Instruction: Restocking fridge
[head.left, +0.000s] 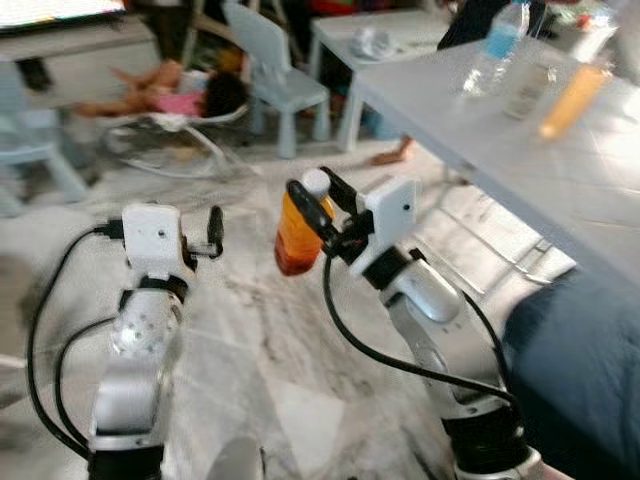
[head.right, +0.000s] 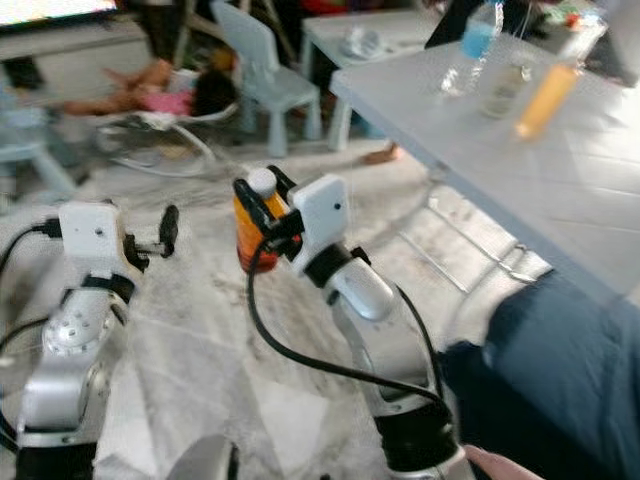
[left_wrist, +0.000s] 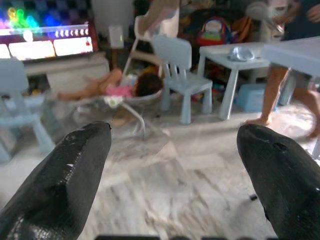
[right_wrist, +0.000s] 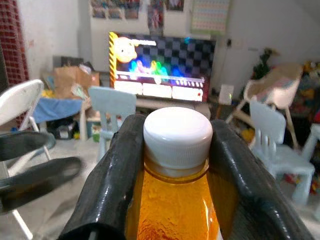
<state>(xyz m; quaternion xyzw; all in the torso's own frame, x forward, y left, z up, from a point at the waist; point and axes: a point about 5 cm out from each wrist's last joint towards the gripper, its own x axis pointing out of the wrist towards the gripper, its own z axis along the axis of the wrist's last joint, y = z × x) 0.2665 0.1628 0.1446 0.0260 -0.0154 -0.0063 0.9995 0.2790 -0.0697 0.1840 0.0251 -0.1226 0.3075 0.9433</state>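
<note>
Right wrist view settles the grip: the right gripper (right_wrist: 175, 165) has its two black fingers (right_wrist: 112, 180) pressed against either side of a bottle (right_wrist: 175, 200), just under its white cap (right_wrist: 177, 135). Orange liquid reaches the bottle's neck, so it looks full, and the cap is on. From the head camera, the bottle (head.left: 297, 235) hangs upright between those fingers, above the marble floor (head.left: 270, 350).

Beyond and to the side of the fingers, a grey table (head.left: 520, 140) carries more bottles: a clear water bottle (head.left: 495, 50) with a blue label and a tall orange one (head.left: 572, 100), both standing. What else stands beside them is too blurred to tell.

The left gripper (left_wrist: 175, 165) holds nothing; its fingers (left_wrist: 65, 175) are spread wide, with floor, small blue chairs and a child lying in a bouncer ahead.

I judge this the carrying step, drink in hand, fridge not yet reached. Next, the robot must find the fridge while keeping the bottle upright and the squeeze firm.
</note>
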